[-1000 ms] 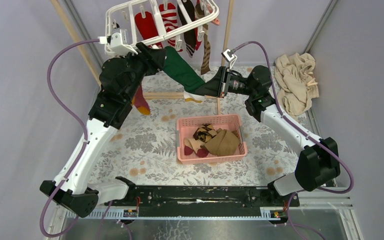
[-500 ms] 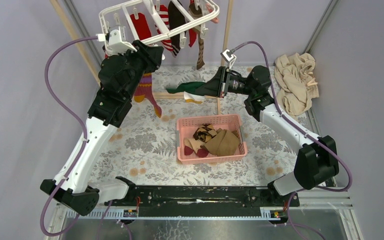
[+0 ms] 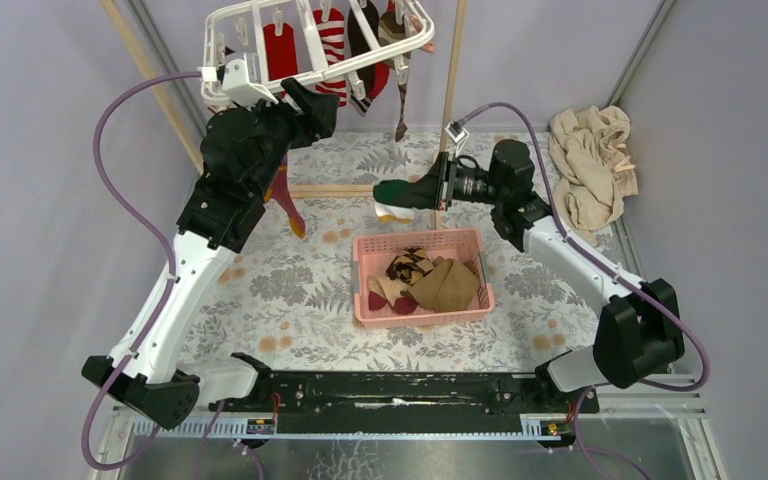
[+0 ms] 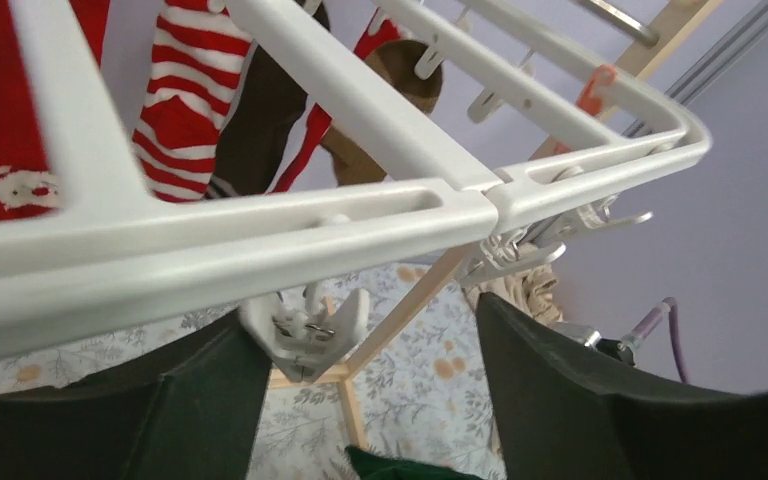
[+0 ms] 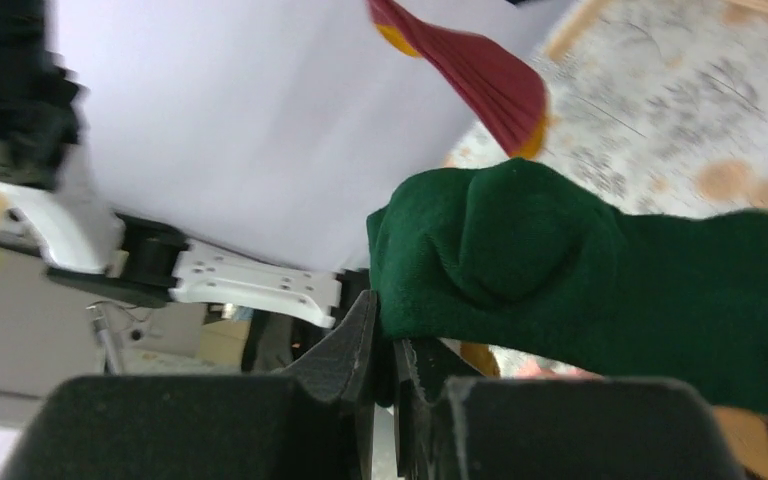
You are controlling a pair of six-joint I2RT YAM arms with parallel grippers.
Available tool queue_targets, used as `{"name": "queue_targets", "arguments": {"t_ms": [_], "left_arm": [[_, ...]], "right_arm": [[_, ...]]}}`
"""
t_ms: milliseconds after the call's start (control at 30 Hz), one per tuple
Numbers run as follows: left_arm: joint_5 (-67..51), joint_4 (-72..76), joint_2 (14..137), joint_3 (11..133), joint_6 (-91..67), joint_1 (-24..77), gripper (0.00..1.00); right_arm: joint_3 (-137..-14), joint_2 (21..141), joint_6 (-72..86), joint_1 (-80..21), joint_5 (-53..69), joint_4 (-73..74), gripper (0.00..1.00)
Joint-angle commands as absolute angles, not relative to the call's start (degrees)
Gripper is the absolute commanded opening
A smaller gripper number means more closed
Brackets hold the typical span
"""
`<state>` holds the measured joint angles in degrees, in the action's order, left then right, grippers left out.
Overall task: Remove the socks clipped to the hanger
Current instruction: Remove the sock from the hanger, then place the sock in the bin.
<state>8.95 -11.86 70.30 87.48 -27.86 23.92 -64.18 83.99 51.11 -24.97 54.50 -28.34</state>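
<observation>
The white hanger (image 3: 260, 75) hangs at the top, with red (image 3: 280, 50), striped (image 3: 332, 35) and brown socks (image 3: 400, 80) clipped to it. A maroon and yellow sock (image 3: 285, 200) hangs below my left arm. My left gripper (image 3: 318, 105) is open just under the hanger's front bar (image 4: 260, 235), with an empty white clip (image 4: 305, 330) between its fingers beside the left one. My right gripper (image 3: 430, 188) is shut on a green sock (image 3: 398, 190), held free of the hanger behind the pink basket. The wrist view shows the sock (image 5: 560, 280) pinched in the jaws (image 5: 390, 330).
The pink basket (image 3: 360, 290) holding several socks stands mid-table. A wooden pole frame (image 3: 450, 70) carries the hanger. A beige cloth pile (image 3: 590, 165) lies at the right wall. The maroon sock also shows in the right wrist view (image 5: 480, 75).
The green sock came off its clip and now hangs bunched from my right gripper, which moved down. The hanger swung back up. My left gripper stays under it.
</observation>
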Motion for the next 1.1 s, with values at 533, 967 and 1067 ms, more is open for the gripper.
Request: {"name": "queue_targets", "arguments": {"t_ms": [533, 967, 1067], "left_arm": [[1.9, -18.5, 67.3, 84.3, -28.1, 32.6, 0.99], [12.1, -25.1, 57.0, 78.0, -26.9, 36.9, 0.99], [15.0, -27.1, 53.7, 76.4, -27.5, 36.9, 0.99]], "right_arm": [[-48.0, 81.1, 21.5, -28.4, 22.5, 8.1, 0.31], [-59.2, 75.1, 15.8, -41.6, 0.3, 27.0, 0.71], [-59.5, 72.2, 15.7, -42.0, -2.5, 28.9, 0.72]]}}
